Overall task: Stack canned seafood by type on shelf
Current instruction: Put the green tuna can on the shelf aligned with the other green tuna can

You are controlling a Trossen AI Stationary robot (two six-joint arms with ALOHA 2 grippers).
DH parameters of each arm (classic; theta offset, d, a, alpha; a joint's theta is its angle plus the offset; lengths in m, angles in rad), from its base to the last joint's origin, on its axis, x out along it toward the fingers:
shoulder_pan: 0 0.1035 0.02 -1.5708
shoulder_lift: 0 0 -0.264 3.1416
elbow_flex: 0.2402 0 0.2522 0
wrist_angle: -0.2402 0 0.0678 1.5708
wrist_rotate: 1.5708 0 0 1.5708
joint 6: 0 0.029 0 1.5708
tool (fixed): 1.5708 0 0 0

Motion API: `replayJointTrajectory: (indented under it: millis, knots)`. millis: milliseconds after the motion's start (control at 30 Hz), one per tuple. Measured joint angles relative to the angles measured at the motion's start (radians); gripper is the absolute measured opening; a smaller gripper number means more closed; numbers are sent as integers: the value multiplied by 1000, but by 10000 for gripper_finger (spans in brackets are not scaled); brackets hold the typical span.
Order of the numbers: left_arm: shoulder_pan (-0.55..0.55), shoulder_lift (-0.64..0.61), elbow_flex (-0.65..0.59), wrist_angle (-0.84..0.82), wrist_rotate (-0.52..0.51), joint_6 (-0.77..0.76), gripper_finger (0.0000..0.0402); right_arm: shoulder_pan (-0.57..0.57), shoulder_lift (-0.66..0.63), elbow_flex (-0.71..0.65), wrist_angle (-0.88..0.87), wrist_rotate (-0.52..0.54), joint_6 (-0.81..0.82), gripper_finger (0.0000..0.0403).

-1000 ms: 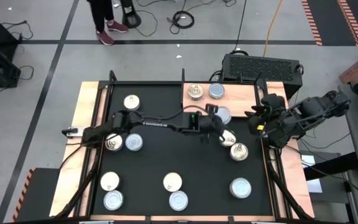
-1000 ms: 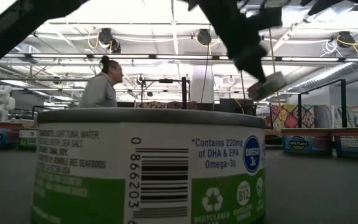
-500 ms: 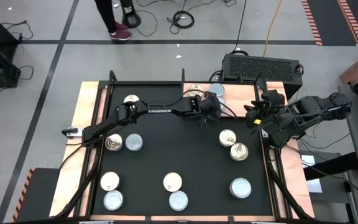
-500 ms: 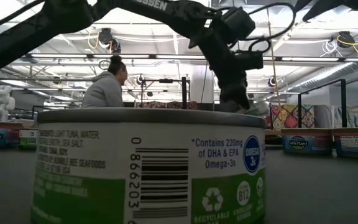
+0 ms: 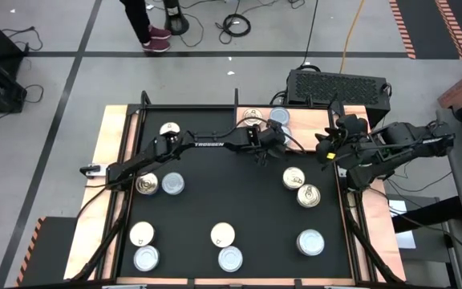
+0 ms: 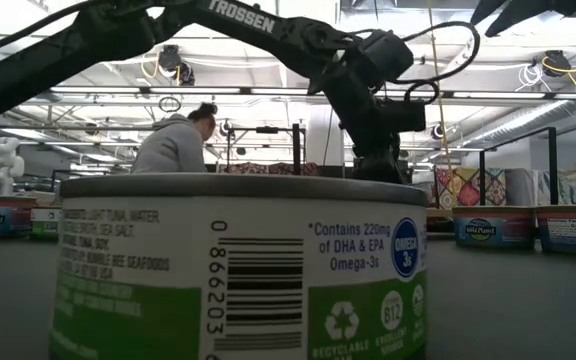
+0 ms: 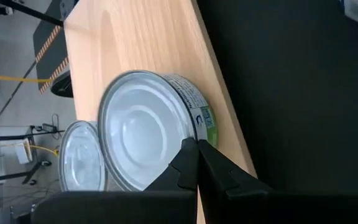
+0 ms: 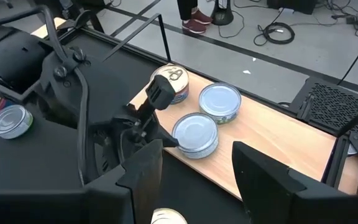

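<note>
My left pincer gripped a pale-blue-topped tin by its rim on the shelf; my right pincer hung released nearby

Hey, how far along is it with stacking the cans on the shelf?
Done: three cans sit on the shelf, side by side, none stacked. In hand: nothing; the left gripper, shut, is at the front silver can, the right gripper waits open. Left: ten cans on the black mat.
</note>
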Motion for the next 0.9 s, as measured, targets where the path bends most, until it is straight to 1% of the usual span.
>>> replayJointTrajectory:
  millis: [100, 167, 333, 500, 567, 767, 900]
  knots:
    - [-3, 0, 0, 9, -44, 20, 0, 0, 0, 0, 0, -18, -11, 187]
    - [-3, 0, 0, 28, -47, 20, 4, 0, 0, 0, 0, -23, -18, 187]
    - [-7, 0, 0, 54, -54, 19, 29, 0, 0, 0, 0, -25, -22, 187]
    - [-18, 0, 0, 55, -114, 21, 49, 0, 0, 0, 0, -25, -26, 187]
    - [-19, 0, 0, 56, -122, 21, 54, 0, 0, 0, 0, -25, -28, 187]
    - [-19, 0, 0, 63, -138, 13, 56, 0, 0, 0, 0, -26, -30, 187]
    - [-23, 0, 0, 94, -148, 12, 56, 0, 0, 1, -1, -52, -29, 187]
